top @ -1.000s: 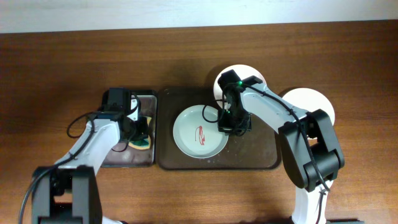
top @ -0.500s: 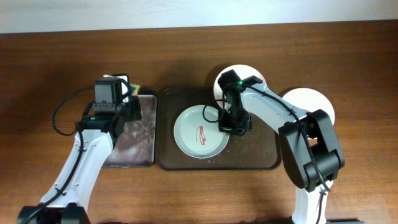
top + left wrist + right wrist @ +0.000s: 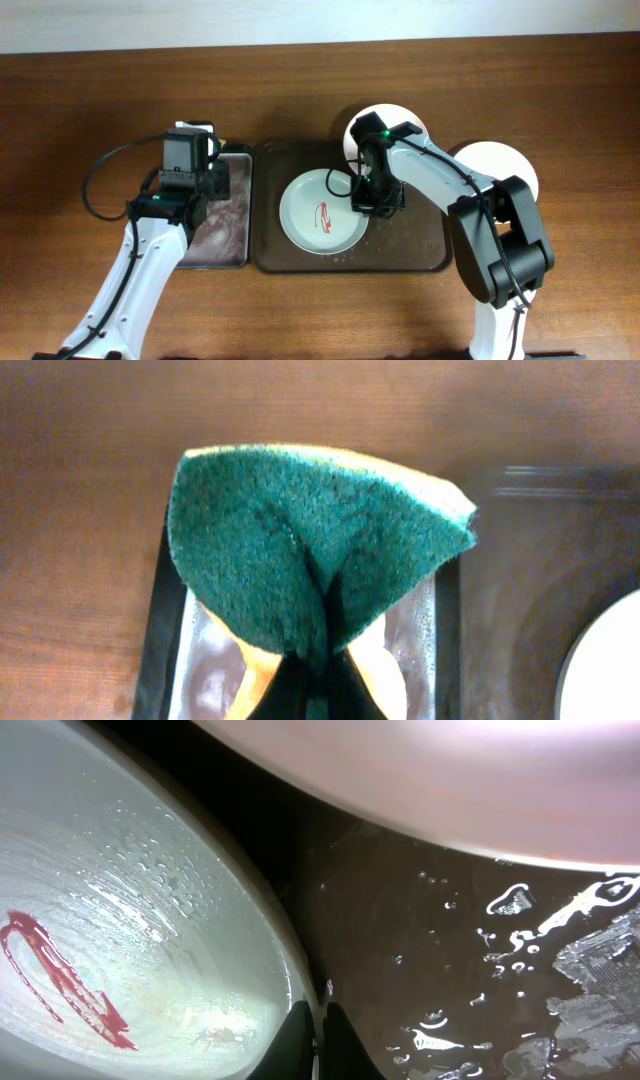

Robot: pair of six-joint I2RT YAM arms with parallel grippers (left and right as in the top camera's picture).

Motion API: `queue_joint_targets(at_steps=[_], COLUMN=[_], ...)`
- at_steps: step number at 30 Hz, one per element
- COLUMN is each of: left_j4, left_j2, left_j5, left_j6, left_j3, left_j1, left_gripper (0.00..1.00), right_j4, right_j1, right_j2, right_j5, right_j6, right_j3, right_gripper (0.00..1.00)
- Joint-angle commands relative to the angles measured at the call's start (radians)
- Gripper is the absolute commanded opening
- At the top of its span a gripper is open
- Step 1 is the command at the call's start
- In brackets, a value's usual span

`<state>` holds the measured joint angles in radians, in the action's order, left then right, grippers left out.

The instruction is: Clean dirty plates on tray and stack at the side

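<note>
A pale-green plate (image 3: 318,212) with a red squiggle smear lies on the dark brown tray (image 3: 420,250). My right gripper (image 3: 366,203) is shut on its right rim; the right wrist view shows the fingers (image 3: 320,1032) pinching the rim of the plate (image 3: 120,920). A second plate (image 3: 402,116) sits at the tray's back edge, partly under the right arm. A third plate (image 3: 502,165) lies on the table to the right. My left gripper (image 3: 213,182) is shut on a green and yellow sponge (image 3: 310,550) above the small black tray (image 3: 215,230).
The small black tray (image 3: 158,640) has a wet mottled inside and lies just left of the brown tray (image 3: 520,560). The brown tray's floor (image 3: 450,920) carries water drops. The wooden table (image 3: 100,100) stretches around both trays.
My left gripper lifted the sponge off the small black tray, swung back, then came a little forward and right. The right arm and the plates have not moved.
</note>
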<state>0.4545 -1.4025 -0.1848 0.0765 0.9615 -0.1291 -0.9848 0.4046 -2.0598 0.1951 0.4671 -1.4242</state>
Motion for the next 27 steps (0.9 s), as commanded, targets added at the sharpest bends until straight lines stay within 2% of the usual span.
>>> queue_joint_targets(at_steps=[1, 4, 6, 9, 11, 13, 20, 22, 27], left_j4=[0.082, 0.112, 0.119, 0.220, 0.250, 0.209, 0.155, 0.111, -0.014], left_j2=[-0.066, -0.154, -0.150, -0.133, -0.123, -0.123, -0.150, -0.190, -0.351], left_j5=[0.067, 0.180, 0.201, 0.285, 0.462, 0.650, 0.647, 0.585, 0.544], left_j6=[0.027, 0.026, 0.023, -0.014, -0.014, 0.015, 0.150, 0.231, 0.417], left_j3=[-0.033, -0.038, -0.029, 0.068, 0.132, 0.137, 0.133, 0.133, 0.133], left_j1=[-0.002, -0.001, -0.001, -0.002, -0.002, -0.005, -0.127, -0.196, -0.327], left_gripper=[0.00, 0.00, 0.00, 0.00, 0.00, 0.00, 0.00, 0.00, 0.00], right_j4=[0.001, 0.001, 0.001, 0.005, 0.022, 0.059, 0.077, 0.077, 0.077], right_j1=[-0.006, -0.006, -0.006, -0.006, -0.008, -0.019, -0.051, -0.050, -0.050], right_j2=[0.006, 0.006, 0.006, 0.006, 0.006, 0.006, 0.006, 0.006, 0.006], right_j5=[-0.076, -0.075, -0.072, -0.064, -0.019, 0.063, 0.135, 0.143, 0.143], right_j6=[0.001, 0.001, 0.001, 0.001, 0.001, 0.001, -0.003, -0.003, -0.003], right_j3=[0.005, 0.005, 0.005, 0.005, 0.005, 0.005, 0.008, 0.008, 0.008], right_gripper=[0.04, 0.04, 0.04, 0.04, 0.04, 0.04, 0.04, 0.04, 0.04])
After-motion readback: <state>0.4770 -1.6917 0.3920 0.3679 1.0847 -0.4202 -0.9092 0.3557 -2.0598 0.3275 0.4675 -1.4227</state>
